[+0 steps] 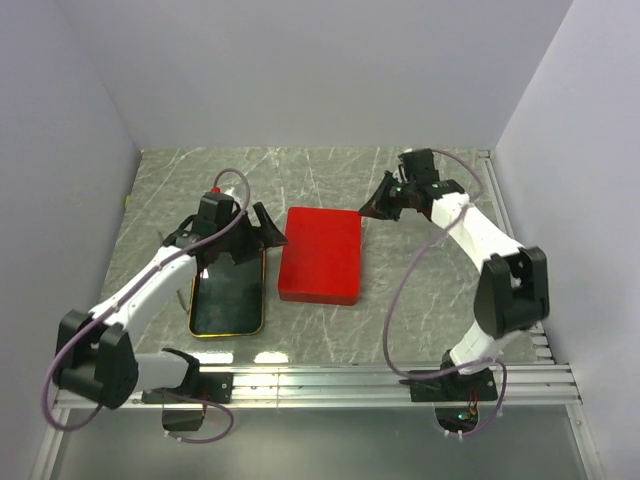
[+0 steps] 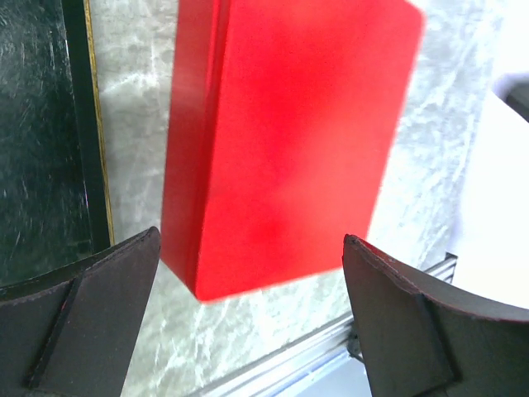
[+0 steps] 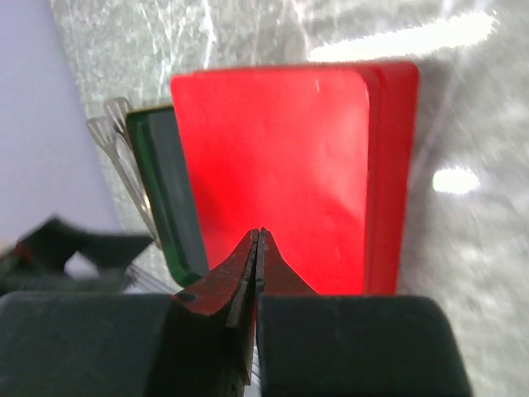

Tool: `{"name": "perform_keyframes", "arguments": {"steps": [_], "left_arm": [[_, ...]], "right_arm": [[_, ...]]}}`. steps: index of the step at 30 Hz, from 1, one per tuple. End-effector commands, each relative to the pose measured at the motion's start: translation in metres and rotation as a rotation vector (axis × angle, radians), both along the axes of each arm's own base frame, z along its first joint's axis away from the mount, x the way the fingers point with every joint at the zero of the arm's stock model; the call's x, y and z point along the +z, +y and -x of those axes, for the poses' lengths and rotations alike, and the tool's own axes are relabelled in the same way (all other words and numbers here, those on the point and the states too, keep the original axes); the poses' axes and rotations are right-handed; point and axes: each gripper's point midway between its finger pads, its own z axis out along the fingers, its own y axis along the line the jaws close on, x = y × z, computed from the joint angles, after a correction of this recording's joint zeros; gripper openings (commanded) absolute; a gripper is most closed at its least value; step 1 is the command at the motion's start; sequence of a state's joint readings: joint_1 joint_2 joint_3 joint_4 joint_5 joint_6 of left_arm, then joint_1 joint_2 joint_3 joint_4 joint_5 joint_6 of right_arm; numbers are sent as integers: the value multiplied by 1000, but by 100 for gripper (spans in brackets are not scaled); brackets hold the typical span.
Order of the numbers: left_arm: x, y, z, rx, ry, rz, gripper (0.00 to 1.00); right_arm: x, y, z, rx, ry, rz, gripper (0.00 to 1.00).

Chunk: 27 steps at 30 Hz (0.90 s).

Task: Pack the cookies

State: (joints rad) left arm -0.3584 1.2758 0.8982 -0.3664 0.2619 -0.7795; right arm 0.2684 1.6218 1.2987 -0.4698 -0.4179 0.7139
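Note:
No cookies show in any view. A closed red box [image 1: 320, 254] lies flat in the middle of the table; it fills the left wrist view [image 2: 289, 141] and the right wrist view [image 3: 281, 174]. My left gripper [image 1: 262, 228] is open and empty, just left of the box's far left corner. My right gripper [image 1: 378, 205] is shut and empty, just beyond the box's far right corner; its fingertips [image 3: 258, 240] press together with nothing between them.
A black tray with a gold rim [image 1: 228, 295] lies left of the red box, under the left arm; it also shows in the left wrist view [image 2: 50, 141] and the right wrist view [image 3: 165, 190]. A metal rail [image 1: 400, 380] runs along the near edge.

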Motion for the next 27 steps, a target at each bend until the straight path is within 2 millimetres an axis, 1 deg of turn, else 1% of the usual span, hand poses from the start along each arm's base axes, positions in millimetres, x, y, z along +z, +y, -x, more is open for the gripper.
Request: {"name": "perform_keyframes", "arguments": {"steps": [1, 2, 3, 4, 5, 6, 8, 10, 13, 15, 17, 18, 20, 21, 22, 23, 24, 25, 26, 27], "left_arm": [[22, 8, 12, 35, -36, 18, 97], [25, 9, 15, 36, -39, 27, 97], [29, 11, 21, 41, -50, 35, 97], [30, 12, 24, 47, -49, 42, 97], [30, 14, 29, 54, -44, 40, 97], [34, 17, 34, 59, -57, 45, 98], [34, 21, 41, 72, -51, 43, 98], [35, 25, 46, 88, -61, 43, 98], [36, 28, 49, 96, -64, 37, 99], [36, 30, 48, 102, -59, 27, 99], [38, 31, 46, 106, -65, 12, 98], [45, 32, 43, 106, -82, 8, 98], [49, 38, 39, 130, -95, -23, 98], [61, 40, 35, 137, -129, -34, 98], [63, 47, 33, 165, -137, -65, 99], [69, 52, 30, 182, -156, -82, 99], [83, 55, 26, 195, -194, -92, 99], [89, 57, 26, 203, -208, -98, 99], [94, 65, 23, 237, -229, -123, 99], [108, 68, 21, 248, -267, -119, 99]], "right_arm": [[-5, 21, -30, 49, 0, -90, 0], [-5, 25, -37, 50, -3, -108, 0], [-11, 27, -40, 49, 14, -111, 0], [-18, 27, -43, 41, 32, -109, 0], [-31, 27, -46, 31, 60, -105, 0], [-37, 24, -49, 12, 67, -84, 0], [-48, 18, -52, -11, 85, -45, 0], [-60, 13, -51, -29, 113, -20, 0], [-64, 11, -50, -22, 133, -28, 0], [-58, 12, -51, -15, 118, -37, 0], [-44, 12, -52, -10, 96, -51, 0], [-38, 13, -52, -1, 86, -60, 0], [-13, 11, -52, 9, 48, -77, 0], [-2, 11, -52, 15, 25, -81, 0], [19, 9, -49, 28, -24, -84, 0], [35, 9, -45, 38, -48, -85, 0], [48, 8, -42, 46, -74, -88, 0], [72, 7, -33, 64, -129, -98, 0], [82, 7, -26, 74, -150, -106, 0], [93, 7, -17, 89, -172, -122, 7]]}}
